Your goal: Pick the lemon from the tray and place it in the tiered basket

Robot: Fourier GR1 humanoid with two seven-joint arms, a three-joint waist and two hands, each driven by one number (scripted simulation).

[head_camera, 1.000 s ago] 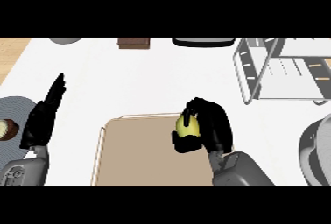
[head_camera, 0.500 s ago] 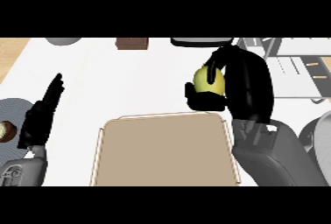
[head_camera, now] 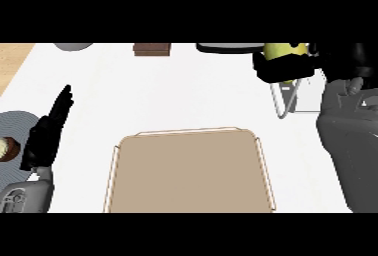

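Note:
The yellow lemon (head_camera: 281, 49) is held high at the upper right, with my right hand (head_camera: 295, 67) curled round it and hiding its lower part. The hand hangs in front of the tiered basket (head_camera: 289, 102), of which only some grey wire frame shows below the fingers. The tan tray (head_camera: 190, 170) lies bare in the lower middle of the counter. My left hand (head_camera: 49, 131) rests open at the left edge, fingers pointing up.
A brown block (head_camera: 151, 49) sits at the back edge, a grey bowl (head_camera: 72, 46) at the back left and a dark round thing (head_camera: 225, 47) at the back middle. A grey plate (head_camera: 16, 145) holding a small food item lies at the left. My right forearm (head_camera: 353, 145) fills the right side.
My right hand has carried the lemon up and to the right, over to the basket. The left hand has stayed put.

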